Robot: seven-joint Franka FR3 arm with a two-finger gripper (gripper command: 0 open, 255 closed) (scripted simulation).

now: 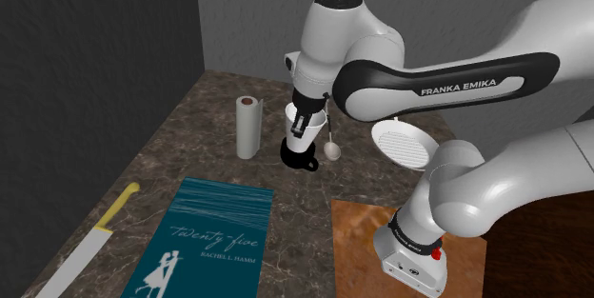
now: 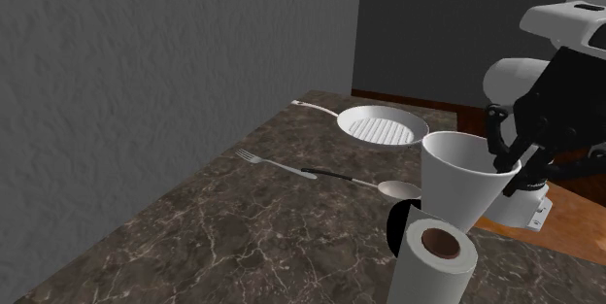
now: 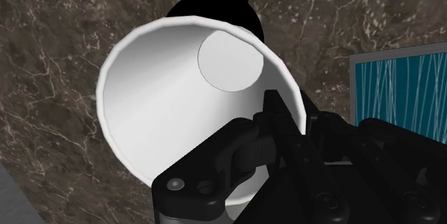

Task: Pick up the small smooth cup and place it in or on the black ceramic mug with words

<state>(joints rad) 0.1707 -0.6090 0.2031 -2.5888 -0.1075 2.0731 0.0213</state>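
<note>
Right now your black two-finger hand [image 3: 290,119] is pinching the rim of the small, smooth white tapered cup [image 3: 165,108], with one finger inside the wall and one outside. The cup hangs from the hand directly over the black mug [image 1: 298,159], whose handle pokes out past the cup. You cannot tell whether the two touch. Just beside the mug, a grey spoon [image 1: 332,150] lies on the dark marbled counter [image 1: 190,134]. A white paper-towel roll [image 1: 247,127] stands near the hand's other side.
</note>
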